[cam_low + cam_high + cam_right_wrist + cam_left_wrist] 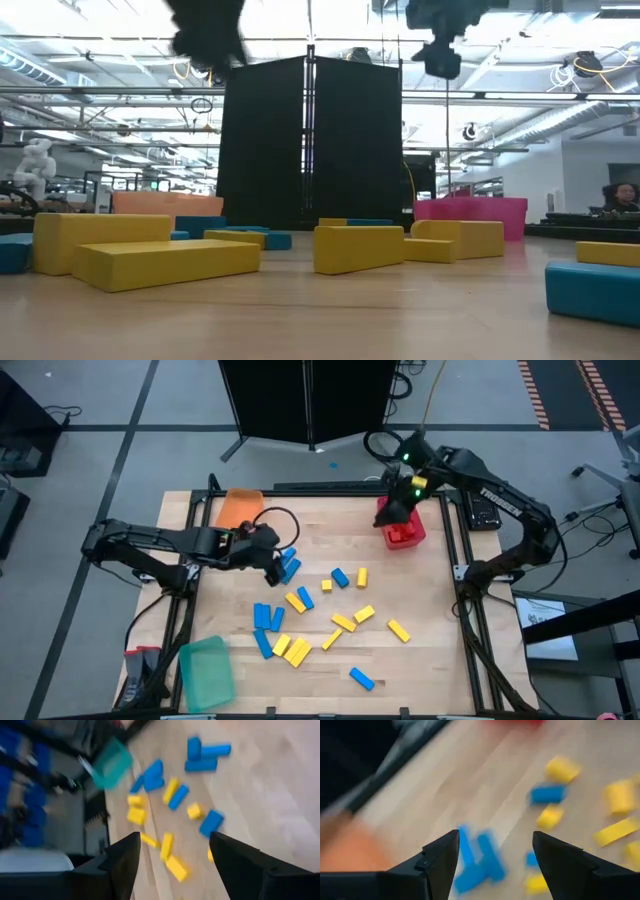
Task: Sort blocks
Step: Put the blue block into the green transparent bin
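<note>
Blue and yellow blocks (300,600) lie scattered flat mid-table; red blocks (403,536) fill the red tray.

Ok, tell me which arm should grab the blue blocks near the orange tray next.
Left. The left hand hovers open right over the blue blocks beside the orange tray. The right hand is across the table, open above the red tray.

Looks like a robotics lab or industrial workshop to me. I see a wooden table (420,660) on a metal frame, grey floor with striped hazard tape (560,390), exposed ceiling pipes (120,90) and strip lights, a black partition (310,140), and a white humanoid robot (35,165) far off.
</note>
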You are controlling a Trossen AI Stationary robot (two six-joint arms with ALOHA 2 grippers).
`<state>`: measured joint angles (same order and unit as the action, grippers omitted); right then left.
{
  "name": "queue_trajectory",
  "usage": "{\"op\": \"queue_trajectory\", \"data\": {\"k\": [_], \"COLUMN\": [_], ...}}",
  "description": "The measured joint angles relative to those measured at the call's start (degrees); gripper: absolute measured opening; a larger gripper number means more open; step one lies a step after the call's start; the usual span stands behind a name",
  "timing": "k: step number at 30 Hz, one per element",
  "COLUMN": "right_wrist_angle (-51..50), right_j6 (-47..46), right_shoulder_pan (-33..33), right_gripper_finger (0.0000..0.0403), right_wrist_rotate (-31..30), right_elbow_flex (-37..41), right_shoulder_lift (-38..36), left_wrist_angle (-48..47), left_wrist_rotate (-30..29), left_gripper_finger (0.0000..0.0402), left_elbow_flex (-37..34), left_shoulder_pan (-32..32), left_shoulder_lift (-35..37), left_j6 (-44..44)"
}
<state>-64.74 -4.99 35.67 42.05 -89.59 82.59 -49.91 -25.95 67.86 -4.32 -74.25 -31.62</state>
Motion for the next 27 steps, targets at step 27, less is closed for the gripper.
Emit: {"op": "queue_trajectory", "data": {"k": [27], "right_wrist_angle": [-11.7], "right_j6": [-7.7], "right_shoulder_pan": [-15.3], "right_gripper_finger": [0.0235], "right_wrist_rotate": [-13.9], "right_elbow_flex": [-0.2], "right_shoulder_lift": [-12.2], "left_wrist_angle": [18.1], "left_wrist_rotate": [2.9], "left_gripper_finger": [0.026], "left_elbow_flex": [-18.6], "left_shoulder_pan": [9.0], "left_shoulder_lift": [-5.2], "left_j6": [38.4]}}
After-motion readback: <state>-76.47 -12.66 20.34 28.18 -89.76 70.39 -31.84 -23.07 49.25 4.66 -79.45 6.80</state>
